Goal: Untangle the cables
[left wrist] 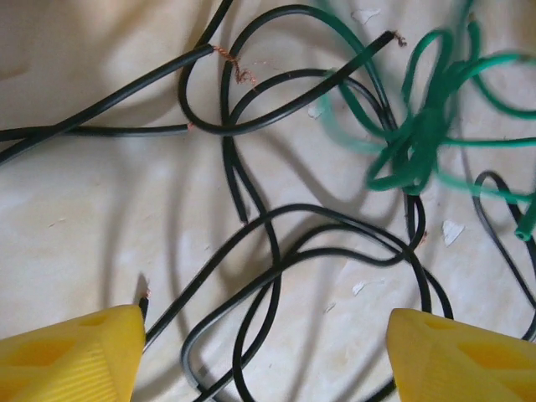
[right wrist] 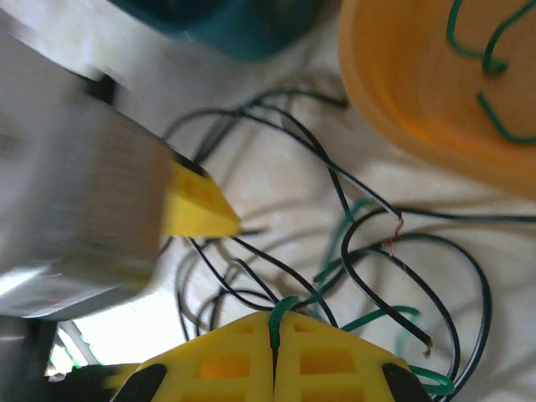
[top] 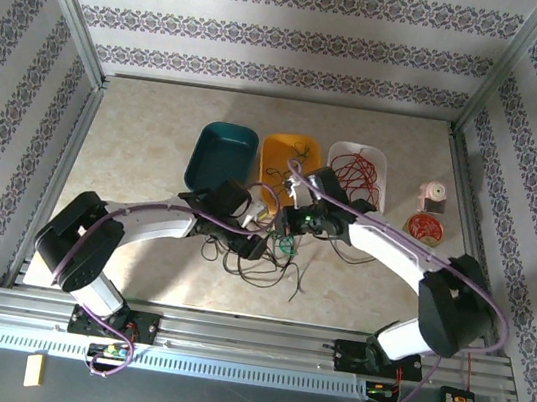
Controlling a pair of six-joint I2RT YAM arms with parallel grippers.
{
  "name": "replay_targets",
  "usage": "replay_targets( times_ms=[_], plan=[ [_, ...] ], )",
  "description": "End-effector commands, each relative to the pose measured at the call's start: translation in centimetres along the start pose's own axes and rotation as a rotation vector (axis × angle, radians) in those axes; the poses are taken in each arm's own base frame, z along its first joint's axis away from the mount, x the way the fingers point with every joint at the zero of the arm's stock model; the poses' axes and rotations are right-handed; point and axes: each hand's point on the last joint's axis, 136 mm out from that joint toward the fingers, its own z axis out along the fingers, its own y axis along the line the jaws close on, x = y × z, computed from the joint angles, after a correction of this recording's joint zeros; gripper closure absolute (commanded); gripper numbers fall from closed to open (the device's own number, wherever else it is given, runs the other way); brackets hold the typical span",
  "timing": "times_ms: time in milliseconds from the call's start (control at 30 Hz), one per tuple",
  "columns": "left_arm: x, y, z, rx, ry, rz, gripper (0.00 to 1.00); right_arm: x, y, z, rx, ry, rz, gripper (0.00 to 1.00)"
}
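**Right gripper (right wrist: 275,325) pinches one green cable (right wrist: 283,303); left gripper (left wrist: 264,352) spread wide**

You have two grippers over one tangle of cables (top: 265,259). It lies on the table (top: 146,142), just in front of three bins: teal (top: 223,154), yellow (top: 291,154) and white (top: 339,153). Your right gripper is closed tight, with the green cable nipped between its fingertips. Your left gripper hangs with its fingers far apart above several black cables (left wrist: 109,101), gripping nothing.

From the top you get red wires (top: 358,174) in the white bin and two reels (top: 424,226) to its right. The left wrist view gives you bare copper ends (left wrist: 230,57) on the black strands and a green knot (left wrist: 423,138). The right wrist view gives you green pieces (right wrist: 481,59) inside the yellow bin.
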Motion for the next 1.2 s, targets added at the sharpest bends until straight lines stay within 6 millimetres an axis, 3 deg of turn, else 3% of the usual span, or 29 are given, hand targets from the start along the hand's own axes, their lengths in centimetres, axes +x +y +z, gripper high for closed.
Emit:
replay_targets(
  times_ms=[0, 133, 200, 300, 467, 500, 567, 600, 633, 733, 833, 1033, 1167],
  plan=[
    [-2.2, -1.0, 1.0, 0.053, -0.076, 0.039, 0.4, -1.0, 1.4, -1.6, -0.109, -0.063, 0.044, 1.0],
    [-1.4, 0.4, 2.4, 0.006, -0.04, 0.015, 0.82, -1.4, 1.0, -3.5, -0.136, -0.12, 0.093, 1.0],
    [-1.1, 1.1, 2.4, -0.032, -0.038, 0.003, 0.98, -1.7, 0.5, -4.8, -0.129, -0.164, 0.112, 1.0],
    [-0.7, 1.7, 2.1, -0.067, -0.049, -0.012, 1.0, -2.4, -0.4, -6.8, -0.172, -0.236, 0.186, 1.0],
    [-0.5, 1.9, 1.0, -0.088, -0.072, -0.025, 1.0, -1.2, -2.0, -8.1, -0.155, -0.252, 0.234, 1.0],
    [-0.9, 1.4, 0.4, -0.071, -0.099, -0.017, 0.94, -0.9, -2.2, -8.1, -0.156, -0.251, 0.241, 1.0],
    [-2.1, 0.1, -1.1, -0.027, -0.174, 0.008, 0.4, -0.4, -2.2, -8.1, -0.167, -0.244, 0.251, 1.0],
    [-3.0, -0.6, -2.1, -0.007, -0.221, 0.023, 0.28, -0.3, -2.0, -8.0, -0.18, -0.239, 0.252, 1.0],
    [-3.8, -1.2, -3.2, 0.007, -0.265, 0.039, 0.24, -0.2, -1.8, -8.0, -0.192, -0.237, 0.255, 1.0],
    [-5.8, -3.5, -5.7, 0.072, -0.352, 0.111, 0.19, -0.6, -1.3, -8.4, -0.207, -0.249, 0.254, 1.0],
    [-6.5, -6.1, -6.7, 0.151, -0.357, 0.199, 0.19, -1.1, -0.9, -8.7, -0.218, -0.254, 0.253, 1.0],
    [-6.4, -9.2, -5.0, 0.259, -0.288, 0.292, 0.17, -1.7, -0.5, -8.8, -0.237, -0.253, 0.263, 1.0],
    [-6.2, -10.7, -3.6, 0.321, -0.237, 0.33, 0.32, -2.1, -0.5, -9.1, -0.23, -0.266, 0.268, 1.0]
  ],
)
